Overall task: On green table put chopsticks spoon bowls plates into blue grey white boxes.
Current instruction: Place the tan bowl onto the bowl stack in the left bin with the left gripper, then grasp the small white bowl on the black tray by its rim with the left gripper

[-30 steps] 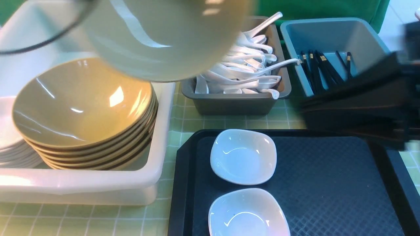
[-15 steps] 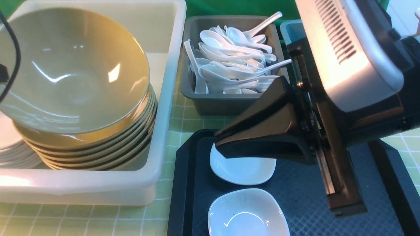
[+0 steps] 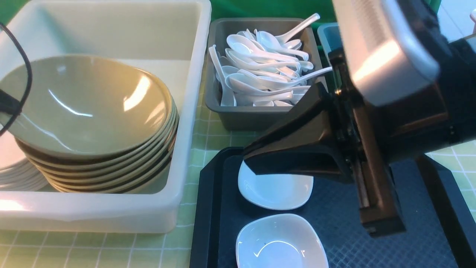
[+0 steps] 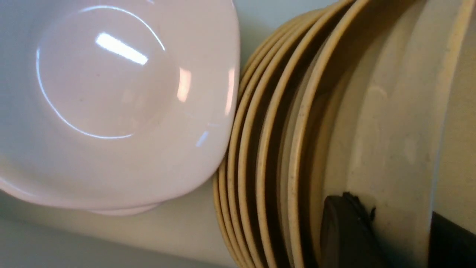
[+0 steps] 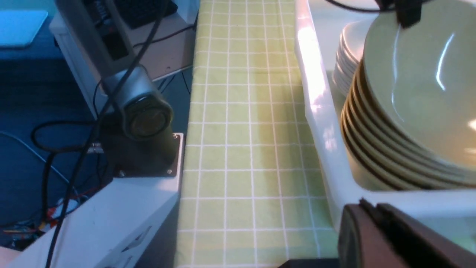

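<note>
Right arm [image 3: 412, 74]: black and silvery white, rounded casing
Right claw [image 3: 247, 160]: black, tapered, wedge-shaped fingers
Left arm cable [image 3: 26, 74]: thin, black

Shines like glazed ceramic across the tan bowls [image 3: 93, 108], smooth, with sharp highlights. Gleams just as glossy and smooth on the white plates [image 3: 280, 242] and the white spoons [image 3: 267, 74]. Looks like smooth, semi-glossy plastic on the white tub [image 3: 182, 149], duller on the grey box [image 3: 260, 121] and the blue box [image 3: 327, 37]. Turns to dark plastic with a rough, textured base on the tray [image 3: 420, 238]. Passes for checked cloth or a printed covering on the tabletop [image 3: 111, 247]. Reads as smooth black plastic, softly shiny, on the right pincer [image 3: 246, 153].
</note>
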Controlling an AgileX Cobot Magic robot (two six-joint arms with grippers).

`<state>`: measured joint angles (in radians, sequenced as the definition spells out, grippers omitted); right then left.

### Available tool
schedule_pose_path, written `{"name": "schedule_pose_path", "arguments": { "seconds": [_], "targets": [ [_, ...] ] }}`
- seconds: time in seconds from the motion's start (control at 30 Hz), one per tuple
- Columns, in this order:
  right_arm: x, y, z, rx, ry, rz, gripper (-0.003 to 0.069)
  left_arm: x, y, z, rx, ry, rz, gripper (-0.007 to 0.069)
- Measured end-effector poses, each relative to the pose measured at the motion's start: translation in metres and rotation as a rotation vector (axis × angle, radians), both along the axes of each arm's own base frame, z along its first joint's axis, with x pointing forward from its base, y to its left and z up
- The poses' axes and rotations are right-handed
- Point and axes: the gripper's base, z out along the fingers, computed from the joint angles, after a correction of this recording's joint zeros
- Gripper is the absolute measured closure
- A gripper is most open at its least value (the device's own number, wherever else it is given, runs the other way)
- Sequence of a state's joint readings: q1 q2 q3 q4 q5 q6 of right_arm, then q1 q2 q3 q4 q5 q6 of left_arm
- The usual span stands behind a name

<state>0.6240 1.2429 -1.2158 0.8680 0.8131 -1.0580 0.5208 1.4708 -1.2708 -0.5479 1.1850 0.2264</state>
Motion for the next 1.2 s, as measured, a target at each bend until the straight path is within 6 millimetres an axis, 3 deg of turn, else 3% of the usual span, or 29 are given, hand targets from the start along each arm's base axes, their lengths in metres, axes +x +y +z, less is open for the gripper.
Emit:
{"name": "schedule_pose_path", "arguments": {
  "seconds": [0.3,0.33,0.43,0.6,0.67,0.77,0.83,0.9,0.93,1.0,1.07,1.17,1.2],
  "targets": [
    [0.003,-0.002,-0.005,-0.047,0.044,-0.05,0.0554,-0.001,0.0,0.003,0.017,-0.011,0.009,0.0175],
    [0.003,-0.003,-0.006,-0.06,0.034,-0.054,0.0537,-0.004,0.0,0.009,0.045,-0.015,-0.001,0.0116],
    [0.001,-0.008,-0.004,-0.087,0.016,-0.077,0.051,-0.01,0.0,0.031,0.112,-0.048,-0.021,0.0041],
    [-0.005,-0.025,0.0,-0.181,-0.029,-0.174,0.0463,-0.021,-0.019,0.081,0.209,-0.199,-0.073,0.0011],
    [-0.007,-0.036,0.001,-0.241,-0.038,-0.249,0.0445,-0.026,-0.054,0.097,0.218,-0.281,-0.21,0.0013],
    [-0.012,-0.05,0.005,-0.288,-0.048,-0.331,0.0432,-0.03,-0.103,0.104,0.176,-0.338,-0.412,0.0018],
    [-0.018,-0.059,0.009,-0.301,-0.045,-0.381,0.0426,-0.031,-0.153,0.097,0.114,-0.331,-0.615,0.0038],
    [-0.023,-0.064,0.012,-0.3,-0.045,-0.4,0.0423,-0.031,-0.182,0.085,0.08,-0.299,-0.716,0.0053],
    [-0.024,-0.065,0.013,-0.299,-0.041,-0.404,0.0423,-0.03,-0.186,0.083,0.079,-0.296,-0.729,0.0054],
    [-0.03,-0.069,0.016,-0.283,-0.027,-0.422,0.0423,-0.022,-0.231,0.058,0.058,-0.24,-0.833,0.0054],
    [-0.034,-0.072,0.018,-0.277,-0.028,-0.426,0.0423,-0.012,-0.264,0.034,0.062,-0.185,-0.886,0.0054],
    [-0.037,-0.074,0.02,-0.27,-0.028,-0.43,0.0423,0.008,-0.302,-0.007,0.123,-0.109,-0.935,0.0053],
    [-0.037,-0.074,0.02,-0.27,-0.027,-0.43,0.0423,0.01,-0.303,-0.01,0.123,-0.098,-0.934,0.0053]
  ]
}}
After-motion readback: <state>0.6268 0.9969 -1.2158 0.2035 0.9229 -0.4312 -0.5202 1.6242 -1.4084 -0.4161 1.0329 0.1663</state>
